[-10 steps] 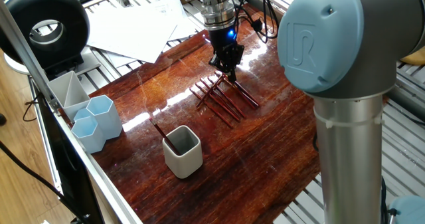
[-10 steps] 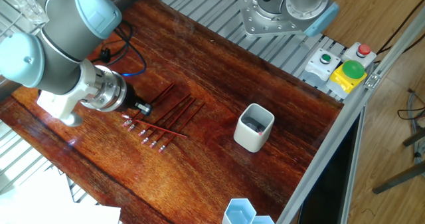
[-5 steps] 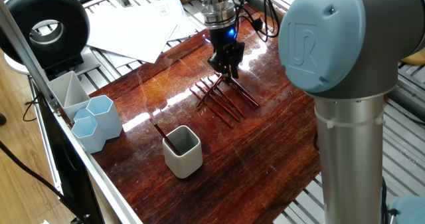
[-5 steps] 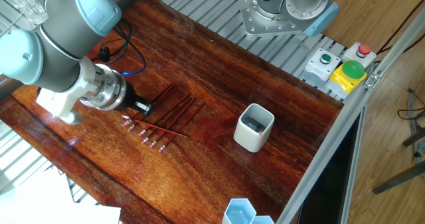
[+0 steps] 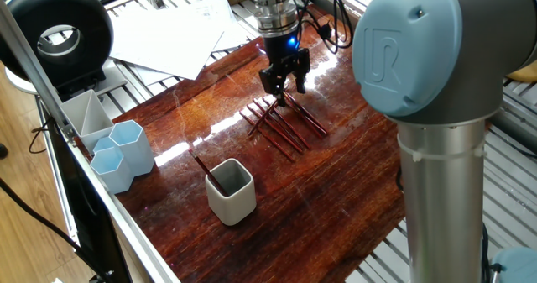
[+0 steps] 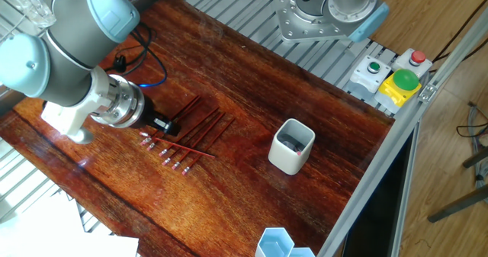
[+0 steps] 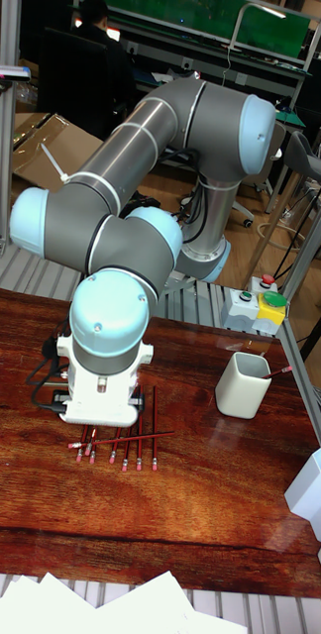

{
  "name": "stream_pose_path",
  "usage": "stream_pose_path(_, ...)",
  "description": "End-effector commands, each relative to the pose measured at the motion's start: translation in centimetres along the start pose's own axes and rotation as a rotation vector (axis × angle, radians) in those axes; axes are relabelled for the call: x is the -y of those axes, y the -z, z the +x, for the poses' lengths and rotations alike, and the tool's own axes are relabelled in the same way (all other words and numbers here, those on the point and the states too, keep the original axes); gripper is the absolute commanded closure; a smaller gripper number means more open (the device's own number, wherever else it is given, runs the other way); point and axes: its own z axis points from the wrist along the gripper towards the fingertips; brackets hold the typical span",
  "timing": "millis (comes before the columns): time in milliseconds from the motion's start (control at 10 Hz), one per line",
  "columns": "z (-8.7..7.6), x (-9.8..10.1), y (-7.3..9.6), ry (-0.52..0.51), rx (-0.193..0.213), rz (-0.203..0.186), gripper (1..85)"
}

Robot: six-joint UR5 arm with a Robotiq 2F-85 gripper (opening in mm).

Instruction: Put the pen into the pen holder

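Claw (image 5: 284, 85): fingers spread, empty, poised just above the pen cluster.
Table (image 5: 336, 199): glossy wood; glare could mislead aim.
Pen holder (image 5: 231, 191): off-white cup, well apart, one pen already leaning inside.
Pens (image 5: 281, 125): red, packed side by side, one lying crosswise (image 6: 183, 148); closing here risks pinching two or scattering neighbours.

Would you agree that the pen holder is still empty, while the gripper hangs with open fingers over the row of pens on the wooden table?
Not quite: the pen holder is not empty. One fixed view shows a pen already leaning out of it. The rest holds: the gripper hangs with open fingers over the row of pens on the wooden table.
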Motion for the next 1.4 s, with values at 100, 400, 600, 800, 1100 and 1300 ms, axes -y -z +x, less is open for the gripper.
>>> stream_pose_path(100, -0.89, 0.09, -0.37, -0.061, 0.020, -0.007, 33.0)
stream_pose_path(400, -0.31, -0.19, 0.24, -0.084, 0.013, -0.002, 37.0)
stream_pose_path(600, -0.08, -0.28, 0.37, -0.092, 0.007, -0.001, 39.7)
stream_pose_path(800, -0.38, -0.12, 0.12, -0.100, 0.010, 0.003, 42.3)
stream_pose_path(1100, -0.64, 0.03, -0.15, -0.109, 0.011, 0.009, 43.3)
stream_pose_path(1300, -0.69, 0.15, -0.24, -0.122, 0.012, 0.016, 45.0)
